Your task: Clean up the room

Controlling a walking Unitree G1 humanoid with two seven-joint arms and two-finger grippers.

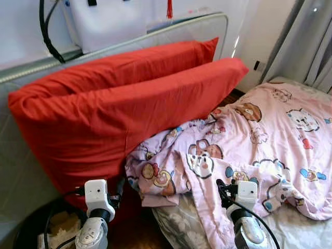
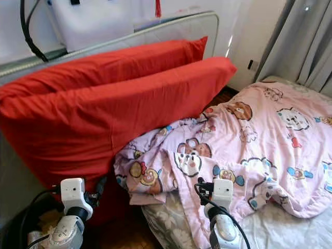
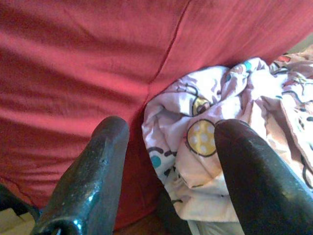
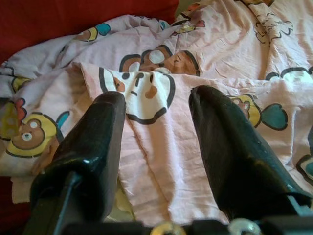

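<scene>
One large red folded mattress leans against a grey upright mattress (image 1: 21, 171). A pink cartoon-print blanket (image 1: 259, 140) lies crumpled over the bed, its bunched edge (image 3: 210, 147) touching the red mattress (image 3: 78, 73). My left gripper (image 3: 171, 142) is open and low, between the red mattress and the blanket's edge, holding nothing. The right gripper (image 4: 156, 107) hovers open just over the blanket's near fold (image 4: 146, 93), with nothing between its fingers.
A black bin (image 1: 28, 228) with pale stuffing stands at the lower left. Dark wooden floor (image 1: 135, 233) shows between bin and bed. A floral sheet (image 1: 176, 223) lies under the blanket. Grey curtains (image 1: 306, 41) hang at the right, and a black cable (image 1: 46, 36) dangles behind the red mattress.
</scene>
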